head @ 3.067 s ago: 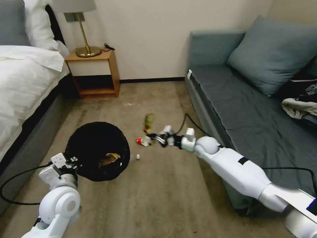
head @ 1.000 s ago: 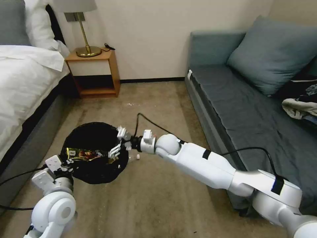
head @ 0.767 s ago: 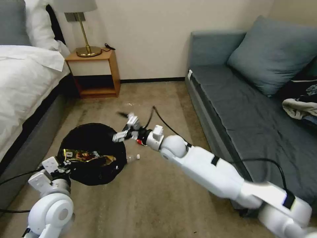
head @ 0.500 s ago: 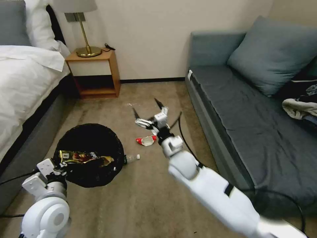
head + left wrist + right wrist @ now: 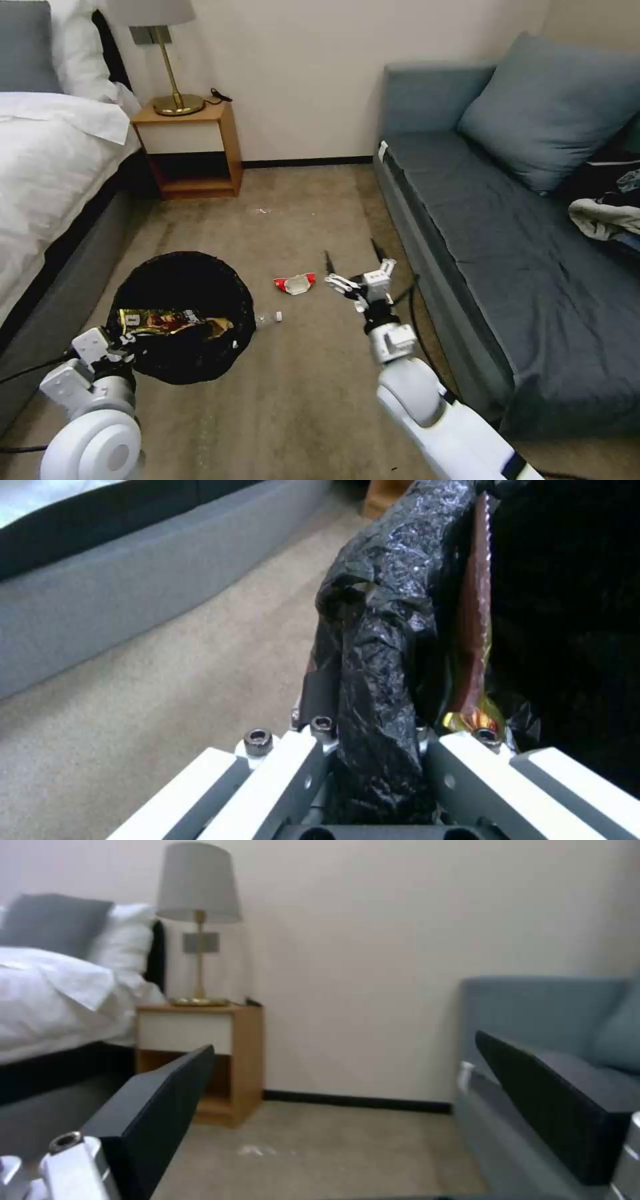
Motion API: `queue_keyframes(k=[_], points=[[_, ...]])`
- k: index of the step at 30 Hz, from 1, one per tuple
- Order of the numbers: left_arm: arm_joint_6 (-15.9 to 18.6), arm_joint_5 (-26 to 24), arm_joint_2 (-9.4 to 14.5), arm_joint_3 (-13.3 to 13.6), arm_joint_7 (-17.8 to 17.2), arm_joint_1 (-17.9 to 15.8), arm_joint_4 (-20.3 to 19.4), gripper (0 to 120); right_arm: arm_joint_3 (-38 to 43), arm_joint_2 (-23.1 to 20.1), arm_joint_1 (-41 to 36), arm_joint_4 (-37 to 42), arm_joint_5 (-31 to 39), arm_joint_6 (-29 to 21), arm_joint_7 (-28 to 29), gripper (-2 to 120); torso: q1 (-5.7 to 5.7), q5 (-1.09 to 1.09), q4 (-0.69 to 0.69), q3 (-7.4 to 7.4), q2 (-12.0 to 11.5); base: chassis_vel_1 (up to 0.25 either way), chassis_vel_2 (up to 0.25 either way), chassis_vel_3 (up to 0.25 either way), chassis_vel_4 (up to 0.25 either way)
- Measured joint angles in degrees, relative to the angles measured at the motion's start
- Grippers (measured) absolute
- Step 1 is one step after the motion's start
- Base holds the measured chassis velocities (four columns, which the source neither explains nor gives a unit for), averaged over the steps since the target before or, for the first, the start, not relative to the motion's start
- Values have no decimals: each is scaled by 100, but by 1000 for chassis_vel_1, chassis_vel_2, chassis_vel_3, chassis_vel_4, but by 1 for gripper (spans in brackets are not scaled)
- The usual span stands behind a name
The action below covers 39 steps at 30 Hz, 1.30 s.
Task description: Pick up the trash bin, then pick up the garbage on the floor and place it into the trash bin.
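Note:
The trash bin [image 5: 187, 257], lined with a black bag, is held above the carpet at the left. A gold-brown snack wrapper [image 5: 170, 323] lies inside it. My left gripper [image 5: 120, 344] is shut on the bin's near rim; in the left wrist view the gripper [image 5: 377, 742] clamps the black bag [image 5: 380, 645], with the wrapper [image 5: 473, 630] beside it. A red-and-white packet [image 5: 294, 283] lies on the floor right of the bin. A clear bottle [image 5: 267, 319] lies on the floor, partly hidden by the bin. My right gripper [image 5: 352, 259] hovers open and empty, right of the packet.
A grey sofa [image 5: 493, 240] runs along the right, with a cushion [image 5: 553, 107] and a clothes heap [image 5: 610, 207]. The bed [image 5: 47, 173] lies at the left. A wooden nightstand [image 5: 190, 143] with a lamp [image 5: 199, 885] stands by the wall.
The wrapper went from the floor into the bin. My right gripper then swung away from the bin, rightward and nearer to me, open and empty. The bin shifted slightly left.

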Motion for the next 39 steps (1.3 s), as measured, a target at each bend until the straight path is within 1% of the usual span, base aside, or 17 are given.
queue_keyframes(k=[1, 2, 3, 4, 7, 8, 12, 17, 22, 28, 30, 39], points=[[0, 18, -23, 10, 16, 9, -20, 3, 160, 29, -232, 119, -109, 1, 8, 100, 0, 0, 1, 0, 0, 0, 0, 0, 0], [0, 40, -47, 21, 34, 24, -31, 3, 292, 60, -470, 229, -205, 0, 19, 100, 0, 0, -2, 0, 0, 0, 0, 0, 0], [-2, 63, -68, 33, 49, 39, -41, 3, 418, 81, -723, 342, -285, 0, 21, 100, 0, 0, -1, 0, 0, 0, 0, 0, 0], [-2, 63, -68, 33, 49, 39, -41, 3, 418, 81, -723, 342, -285, 0, 21, 100, 0, 0, -1, 0, 0, 0, 0, 0, 0], [-7, 92, -135, 47, 91, 49, -94, 3, 708, 96, -1378, 562, -592, -25, 93, 100, 0, 0, -1, 0, 0, 0, 0, 0, 0], [-7, 92, -135, 47, 91, 49, -94, 3, 708, 96, -1378, 562, -592, -25, 93, 100, 0, 0, -1, 0, 0, 0, 0, 0, 0], [-10, 103, -158, 49, 98, 84, -144, 3, 915, 48, -1997, 739, -693, 11, 162, 100, 0, -1, -1, 0, 0, 0, 0, 0, 0], [-21, 87, -111, -19, 98, 140, -192, 3, 997, 45, -2346, 762, -800, 139, 94, 100, 0, 0, -1, 0, 0, 0, 0, 0, 0], [-23, 27, -34, -88, 88, 150, -196, 3, 976, 97, -2501, 731, -893, 163, 88, 100, 0, -1, -1, 0, 0, 0, 0, 0, 0], [-44, -63, -8, -97, 68, 144, -166, 3, 920, 167, -2560, 633, -982, 263, 87, 100, 0, -1, 0, 0, 0, 0, 0, 0, 0], [-43, -169, 8, -97, 45, 132, -182, 3, 887, 197, -2566, 601, -1023, 300, 83, 100, 0, -1, 0, 1, 0, 0, 0, 0, 0], [-27, -203, 60, -104, 21, 106, -223, 3, 821, 282, -2478, 478, -1095, 366, 73, 100, 0, -1, 0, 1, -1, 0, 0, 0, 0]])
